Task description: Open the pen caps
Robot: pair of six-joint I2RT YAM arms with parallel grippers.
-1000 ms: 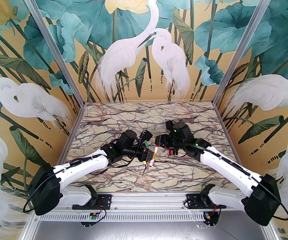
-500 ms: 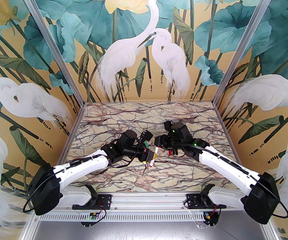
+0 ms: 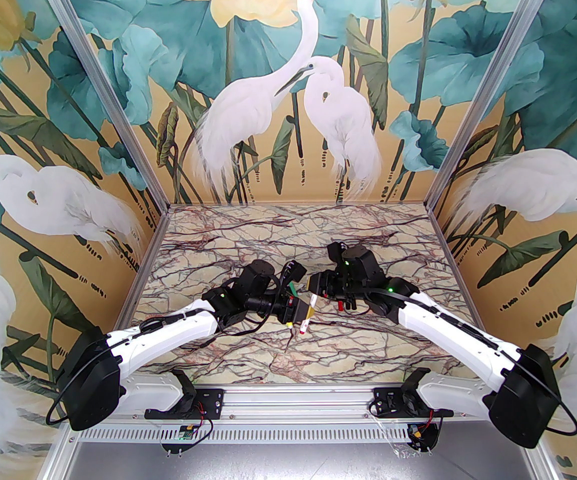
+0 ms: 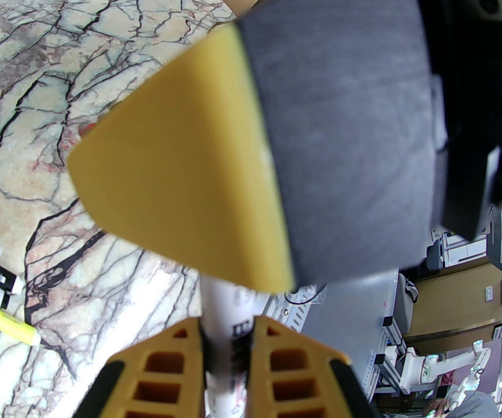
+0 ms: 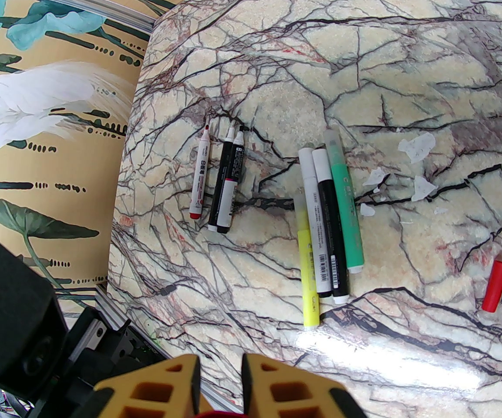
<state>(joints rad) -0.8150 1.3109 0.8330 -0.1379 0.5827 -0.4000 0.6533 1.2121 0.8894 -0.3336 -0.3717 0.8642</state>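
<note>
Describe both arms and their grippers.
The left arm and right arm have white shells, black joint housings, green lights and looping black cables. The left gripper and right gripper have ochre, hollow-celled fingers edged in black.

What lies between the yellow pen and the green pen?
Right wrist view: a white pen and a black pen with white ends, lying side by side.

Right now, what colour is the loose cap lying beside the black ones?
Red. The cap shows best in the right wrist view.
</note>
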